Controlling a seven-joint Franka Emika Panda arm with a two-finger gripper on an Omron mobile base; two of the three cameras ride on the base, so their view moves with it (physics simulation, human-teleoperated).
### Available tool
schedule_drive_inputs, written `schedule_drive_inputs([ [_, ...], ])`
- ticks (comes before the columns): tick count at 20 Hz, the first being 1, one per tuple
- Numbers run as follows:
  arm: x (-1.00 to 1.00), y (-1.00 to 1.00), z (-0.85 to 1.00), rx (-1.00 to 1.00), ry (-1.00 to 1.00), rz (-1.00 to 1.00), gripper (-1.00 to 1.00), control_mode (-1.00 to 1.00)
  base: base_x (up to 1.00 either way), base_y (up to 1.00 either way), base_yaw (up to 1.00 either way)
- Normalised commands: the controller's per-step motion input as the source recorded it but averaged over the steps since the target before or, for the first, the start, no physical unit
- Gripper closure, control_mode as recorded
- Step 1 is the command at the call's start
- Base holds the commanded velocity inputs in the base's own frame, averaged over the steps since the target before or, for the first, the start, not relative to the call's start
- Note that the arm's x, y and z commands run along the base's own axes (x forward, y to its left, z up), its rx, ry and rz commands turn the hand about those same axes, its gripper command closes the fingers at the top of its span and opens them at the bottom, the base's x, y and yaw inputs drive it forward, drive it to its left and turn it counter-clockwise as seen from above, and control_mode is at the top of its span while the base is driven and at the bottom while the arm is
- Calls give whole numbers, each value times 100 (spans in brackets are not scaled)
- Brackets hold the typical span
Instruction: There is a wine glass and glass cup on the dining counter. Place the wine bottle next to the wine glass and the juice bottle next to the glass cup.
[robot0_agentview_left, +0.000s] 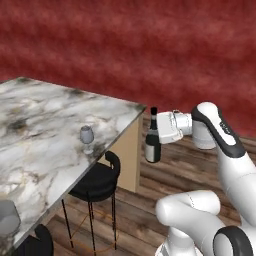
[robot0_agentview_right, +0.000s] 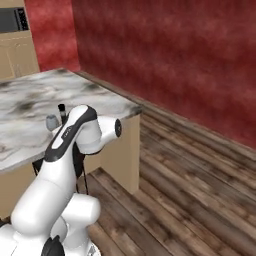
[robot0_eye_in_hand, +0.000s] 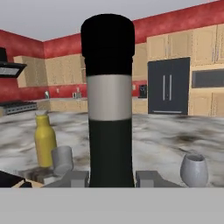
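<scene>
My gripper (robot0_agentview_left: 157, 131) is shut on the neck of the wine bottle (robot0_agentview_left: 152, 143), a slim dark bottle hanging upright over the wooden floor just off the right corner of the dining counter (robot0_agentview_left: 45, 125). The wine glass (robot0_agentview_left: 87, 137) stands near the counter's stool-side edge, left of the bottle. The glass cup (robot0_agentview_left: 8, 218) sits at the lower left. In the hand view the wine bottle (robot0_eye_in_hand: 109, 105) rises between my gripper's (robot0_eye_in_hand: 111, 178) fingers, with the juice bottle (robot0_eye_in_hand: 45, 141) and glass cup (robot0_eye_in_hand: 62, 160) to its left and the wine glass (robot0_eye_in_hand: 194, 170) to its right.
Black round stools (robot0_agentview_left: 98, 181) stand along the counter's near edge. A red wall (robot0_agentview_left: 150, 45) runs behind, with wooden floor (robot0_agentview_right: 190, 180) to the right. Tan cabinets and a dark fridge (robot0_eye_in_hand: 168, 86) show beyond the counter in the hand view.
</scene>
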Motion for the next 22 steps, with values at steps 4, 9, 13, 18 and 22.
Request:
schedule_drive_inputs([
  [4,0,0,0,0,0,0,100,100,59,-23,17],
  [9,0,0,0,0,0,0,100,100,64,-25,11],
  [13,0,0,0,0,0,0,100,100,75,-8,18],
  [18,0,0,0,0,0,0,100,100,74,0,35],
  [22,0,0,0,0,0,0,100,100,61,-6,38],
])
